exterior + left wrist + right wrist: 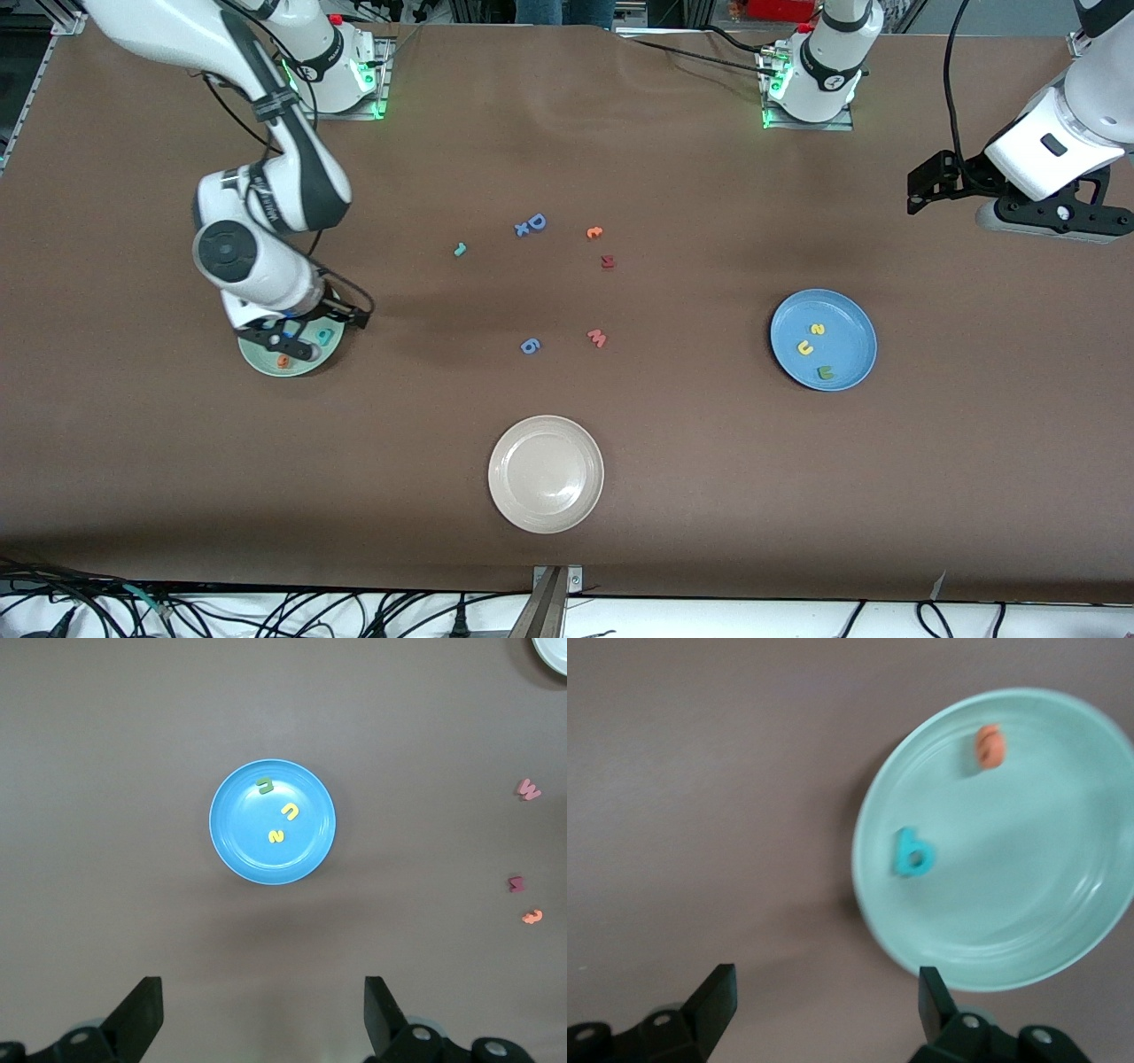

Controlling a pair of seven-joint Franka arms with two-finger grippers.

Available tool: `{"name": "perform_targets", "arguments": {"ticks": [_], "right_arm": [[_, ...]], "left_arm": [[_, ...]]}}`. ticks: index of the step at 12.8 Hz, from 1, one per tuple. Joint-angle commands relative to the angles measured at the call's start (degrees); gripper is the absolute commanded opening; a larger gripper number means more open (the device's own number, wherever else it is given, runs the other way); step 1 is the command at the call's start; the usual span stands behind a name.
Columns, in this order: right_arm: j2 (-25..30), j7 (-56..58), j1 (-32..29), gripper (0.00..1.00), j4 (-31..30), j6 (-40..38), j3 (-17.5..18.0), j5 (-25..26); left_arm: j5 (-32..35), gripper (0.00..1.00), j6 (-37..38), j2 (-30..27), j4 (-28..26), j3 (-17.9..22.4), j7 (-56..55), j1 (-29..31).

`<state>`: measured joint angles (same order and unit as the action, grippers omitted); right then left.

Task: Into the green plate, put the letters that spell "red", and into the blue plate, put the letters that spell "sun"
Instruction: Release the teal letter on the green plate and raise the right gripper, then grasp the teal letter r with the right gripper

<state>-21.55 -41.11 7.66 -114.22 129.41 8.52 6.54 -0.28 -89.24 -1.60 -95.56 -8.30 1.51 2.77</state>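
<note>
Beige-white plate (546,474) sits nearest the front camera, empty – a decoy, not part of the job.

Next row back, the two target plates:
- green plate (266,361), toward the right arm's end: orange "e" (283,361) and teal "d" (325,336) lie in it. The right gripper (288,341) hangs just over this plate, fingers spread, nothing between them – released.
- blue plate (846,306), toward the left arm's end: yellow "s" (819,330), yellow "u" (805,347) and green "n" (825,373) all inside. "sun" looks done.

Mid-table, farther from the camera: blue "6" (530,346) and pink "w" (597,338), then dark red letter (607,261), orange "c" (594,233), teal "r" (460,249), and the bigger blue "D" (535,221) with a small blue "x" (522,229) touching it.

The left gripper (926,186) waits, open and empty, over bare table at the left arm's end.

Judgement: only the "r" is outstanding.

Risks from here:
- the "r" is tiny and lies flat; a pinch set slightly off could skid it across the cloth or close on nothing.
- a descent too deep could snag the table covering.
- in the wrist view the "d" lies close to the rim; a low exit or return could catch the plate and tip it out.
- a wrong pick is unlikely, since the "r" lies apart from the other letters.
</note>
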Motion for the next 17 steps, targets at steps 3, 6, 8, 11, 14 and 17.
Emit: {"name": "perform_targets", "arguments": {"ticks": [3,6,8,11,14,17], "right_arm": [[0.0,-12.7,4.5,0.91,-6.7,10.8,0.3,-1.4],[-1.2,-20.1,7.3,0.91,-7.7,13.9,1.7,-2.6],[-1.9,-24.4,9.2,0.91,-7.6,15.4,2.4,-2.7],[-1.9,-29.4,9.9,0.91,-7.8,15.8,5.2,-3.2],[-1.8,-30.6,9.9,0.91,-10.3,18.8,7.2,-3.3],[-1.5,-30.6,10.0,0.90,-13.9,21.2,7.4,-3.3]], "left_arm": [[1.3,1.00,1.5,0.7,1.9,0.1,1.3,-0.6],[1.3,1.00,1.5,0.7,1.9,0.1,1.3,-0.7],[1.4,1.00,1.5,0.7,1.9,0.1,1.3,-0.7],[1.3,1.00,1.5,0.7,1.9,0.1,1.1,-0.8],[1.3,1.00,1.6,0.7,1.9,0.1,1.1,-0.8],[1.3,1.00,1.6,0.8,1.9,0.1,1.1,-0.8]]}}
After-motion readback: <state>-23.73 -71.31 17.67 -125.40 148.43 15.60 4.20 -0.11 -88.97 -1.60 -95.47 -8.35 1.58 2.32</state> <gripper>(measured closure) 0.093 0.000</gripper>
